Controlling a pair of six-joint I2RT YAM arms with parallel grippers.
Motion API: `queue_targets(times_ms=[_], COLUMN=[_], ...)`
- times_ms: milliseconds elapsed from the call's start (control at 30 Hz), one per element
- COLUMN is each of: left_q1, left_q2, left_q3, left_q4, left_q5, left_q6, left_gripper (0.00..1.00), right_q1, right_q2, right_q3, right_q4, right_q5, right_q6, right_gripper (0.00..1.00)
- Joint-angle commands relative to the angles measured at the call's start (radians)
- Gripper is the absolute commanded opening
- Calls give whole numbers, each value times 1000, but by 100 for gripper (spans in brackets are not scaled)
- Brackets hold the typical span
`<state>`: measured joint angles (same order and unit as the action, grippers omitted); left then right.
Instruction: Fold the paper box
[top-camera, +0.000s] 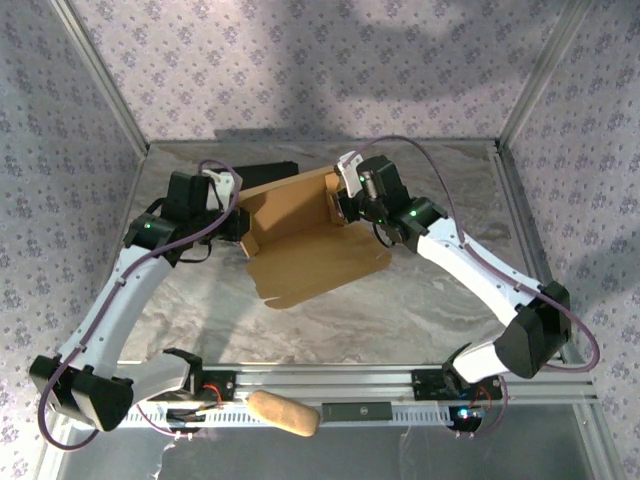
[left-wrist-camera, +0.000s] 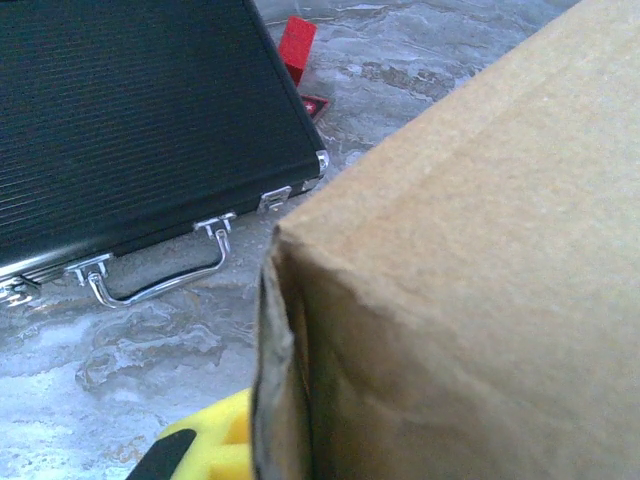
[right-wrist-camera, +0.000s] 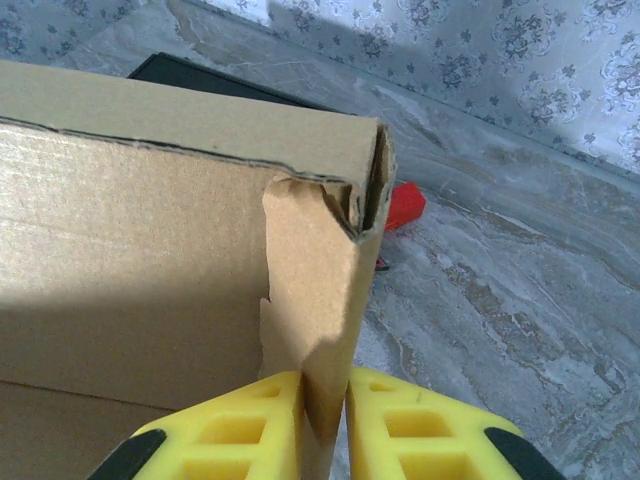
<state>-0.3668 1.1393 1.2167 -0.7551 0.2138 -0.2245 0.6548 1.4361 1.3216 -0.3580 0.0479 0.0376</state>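
- Left claw (top-camera: 236, 222) is clamping the left wall of the paper box (top-camera: 300, 235), which is sitting just in front of the black case (top-camera: 265, 172); steadying it upright seems wise.
- Right claw (right-wrist-camera: 322, 420), right of the case, is part open around the corner flap; pressing it squarely inward seems best.

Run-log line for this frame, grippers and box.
left gripper: shut on paper box left corner | right gripper: part open around right wall | back wall upright | front panel flat

Marbled grey table (top-camera: 430, 300) under paper box (top-camera: 310, 265), black case (left-wrist-camera: 130, 120), small red object (left-wrist-camera: 296, 45).
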Motion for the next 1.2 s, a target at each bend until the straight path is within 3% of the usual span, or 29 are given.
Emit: queue_targets(times_ms=[0, 333, 633, 767, 900, 1167], left_q1=[-15, -15, -15, -17, -35, -99], left_q2=[-33, -26, -21, -27, -29, -27], left_q3=[64, 76, 73, 67, 67, 69], left_q4=[60, 56, 63, 64, 62, 69], left_q5=[103, 101, 105, 99, 72, -23], left_q6=[20, 19, 18, 13, 4, -30], left_gripper=[0, 0, 0, 0, 0, 0], right_q1=[-16, -43, -49, -30, -4, 61], right_q2=[-11, -15, -32, -32, -19, 36], right_q3=[-25, -43, -47, -38, -25, 43], right_q4=[-2, -6, -1, -11, -20, -89], right_q5=[-24, -63, -53, 21, 117, 373], right_q6=[15, 22, 24, 23, 27, 89], right_gripper=[21, 31, 12, 9, 0, 0])
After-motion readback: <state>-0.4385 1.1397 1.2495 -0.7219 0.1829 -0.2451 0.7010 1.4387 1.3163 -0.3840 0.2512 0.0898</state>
